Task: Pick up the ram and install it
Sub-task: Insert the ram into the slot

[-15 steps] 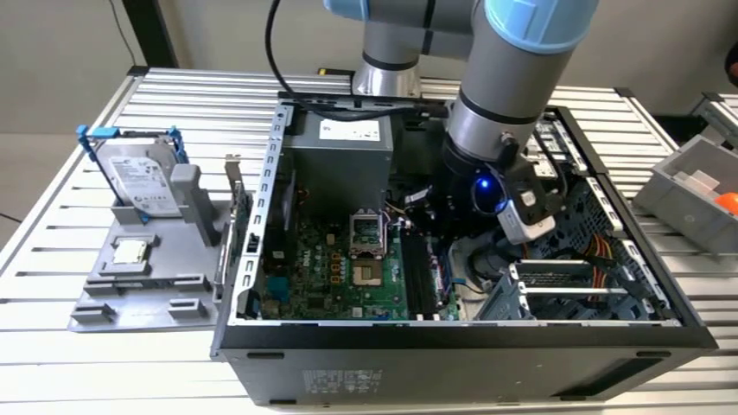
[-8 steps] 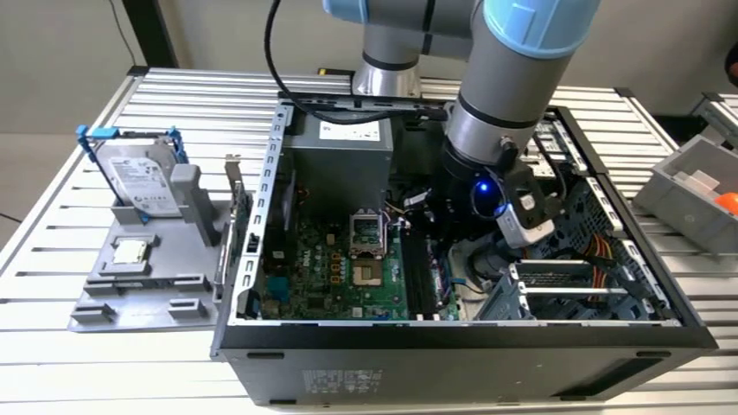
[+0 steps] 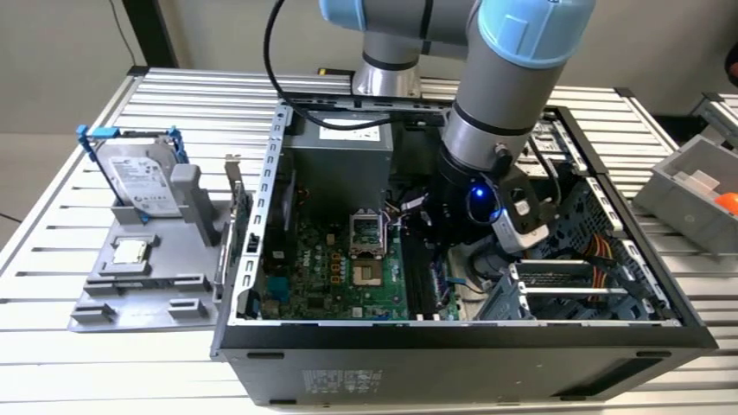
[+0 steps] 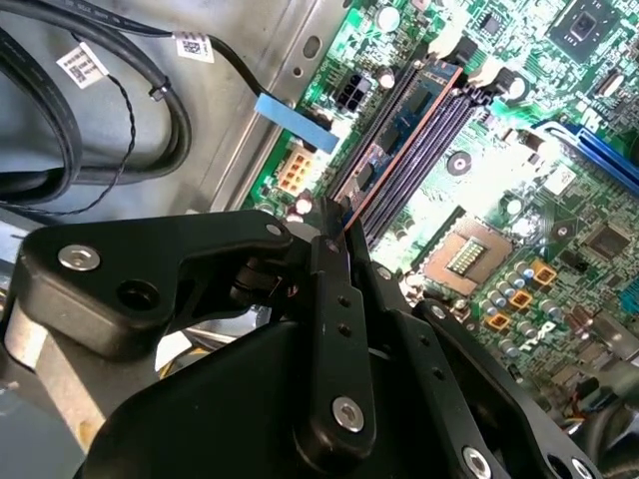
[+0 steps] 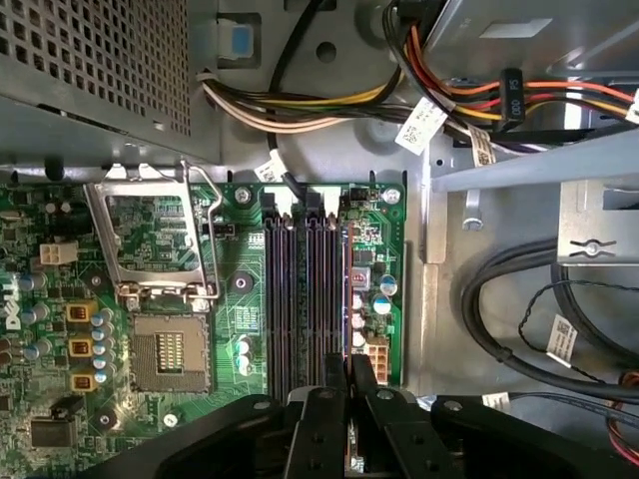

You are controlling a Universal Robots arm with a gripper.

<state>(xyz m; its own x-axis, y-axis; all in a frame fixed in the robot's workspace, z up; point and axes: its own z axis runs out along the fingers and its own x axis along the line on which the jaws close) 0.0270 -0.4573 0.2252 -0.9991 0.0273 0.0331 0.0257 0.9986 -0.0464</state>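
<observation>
On the tray [image 3: 144, 298] at nine o'clock of the case [image 3: 461, 346] sit the hard drive [image 3: 136, 177] and a small chip [image 3: 127, 252]. Inside, at the board's three o'clock edge, the gripper [image 4: 337, 222] is down at the memory slots [image 5: 305, 289], its fingers [image 5: 359, 384] pressed nearly together on the middle of the ram [image 4: 399, 140], which stands edge-on in the outermost slot. I'd guess it isn't fully seated; pushing on one end could tilt it, jam the latch or flex the board.
</observation>
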